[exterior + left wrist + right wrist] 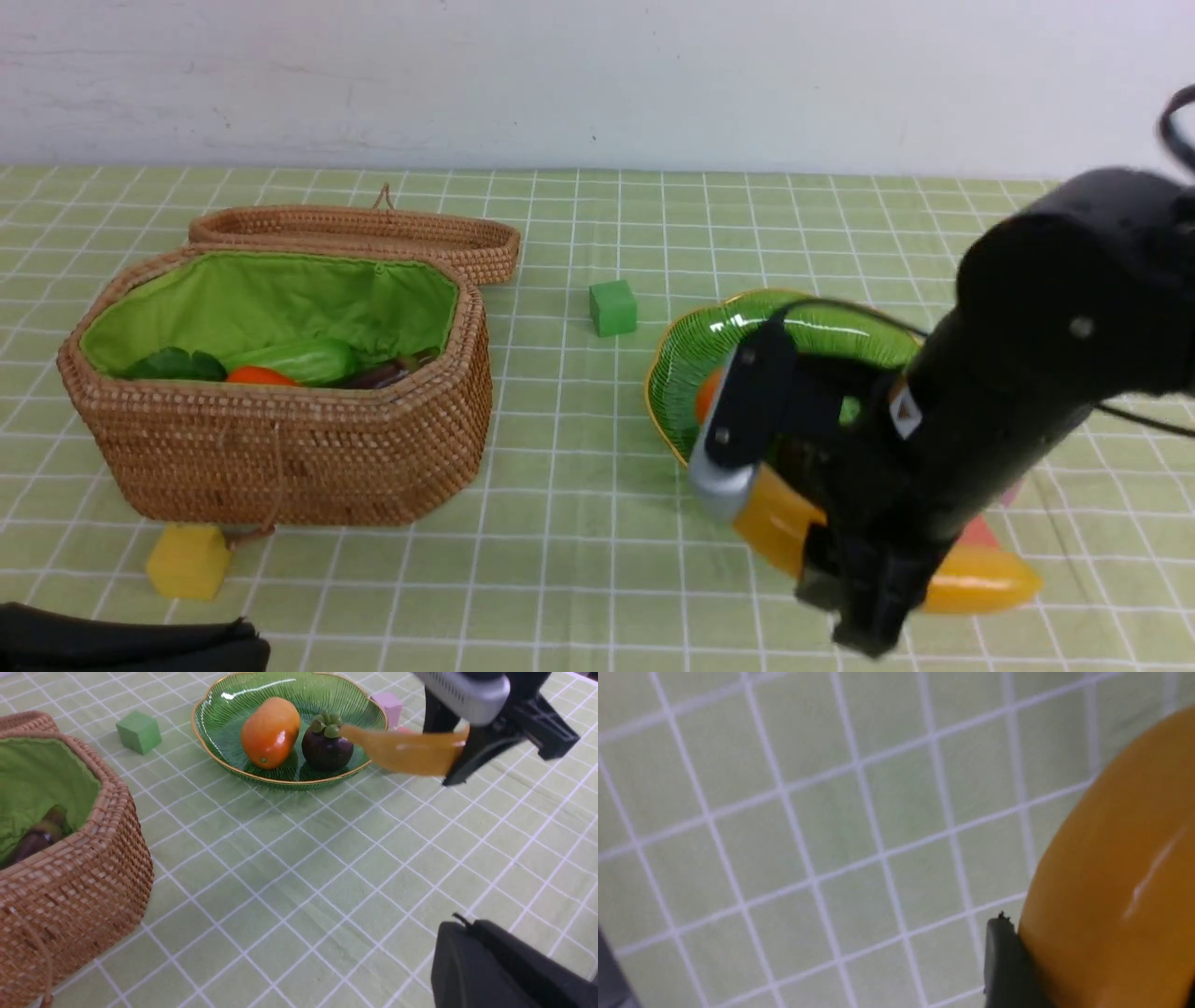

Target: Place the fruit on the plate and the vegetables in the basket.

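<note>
Banana (971, 577) sits pinched in the right gripper (845, 583), its fingers closed on the fruit's thick middle, 1 black pad pressed flat against the yellow skin in the right wrist view. It looks lifted clear of the checked cloth, with the plate (219, 742) just beyond its far tip. On that plate, past the gripper, the mango (270, 731) and mangosteen (326, 746) lie side by side, nearly touching. Well off to the gripper's left the basket (308, 448) holds the gourd (299, 359), carrot (257, 375) and eggplant (383, 375). Judging by the gloss, the banana is hard, light plastic and slippery; its curve could let it swivel between the pads, so a hold at the middle, square across the thickest part, seems safest. Left gripper (504, 970) rests pressed together, higher up and far from all this.
</note>
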